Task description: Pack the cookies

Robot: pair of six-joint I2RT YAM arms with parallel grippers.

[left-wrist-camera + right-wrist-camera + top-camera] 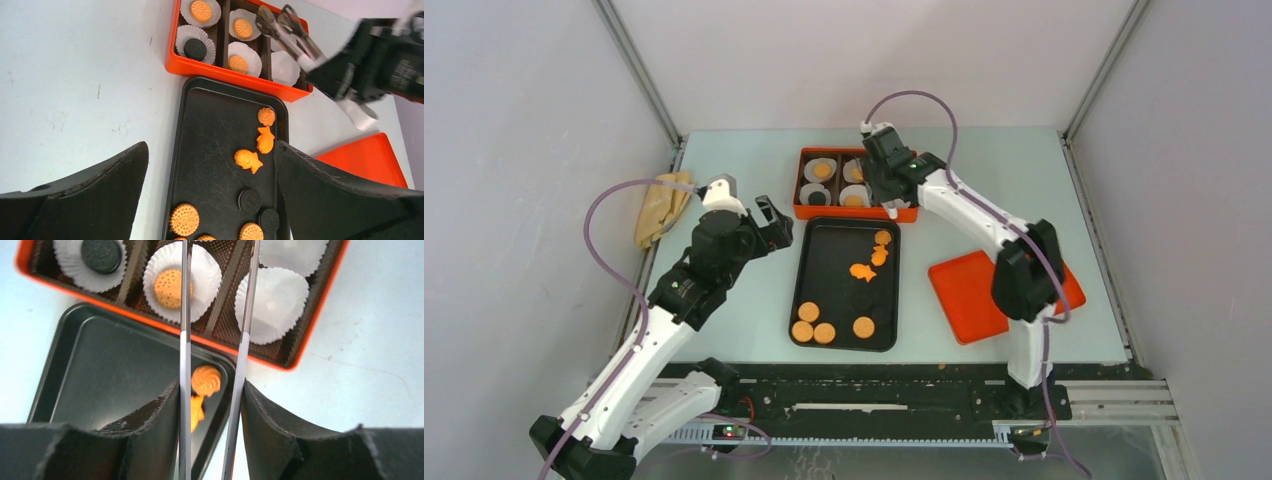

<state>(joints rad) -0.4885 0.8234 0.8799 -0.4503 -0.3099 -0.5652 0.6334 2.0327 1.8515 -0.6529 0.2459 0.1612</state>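
Cookies lie on the black tray (pixel 829 262): orange round ones (pixel 814 322) at its near end, shaped orange ones (pixel 247 160) and dark ones (pixel 249 201) in the middle. The orange box (pixel 844 213) behind it holds white paper cups, some with a cookie (pixel 238 63), two empty (pixel 272 302). My right gripper (pixel 211 385) is shut on metal tongs (pixel 185 340) that reach over the box (pixel 290 32). I see no cookie between their tips. My left gripper (pixel 211 146) is open and empty, above the tray's left side (pixel 774 222).
An orange lid (pixel 969 285) lies flat to the right of the tray. A crumpled tan cloth (pixel 659 208) sits at the table's left edge by the wall. Walls close in the table on three sides.
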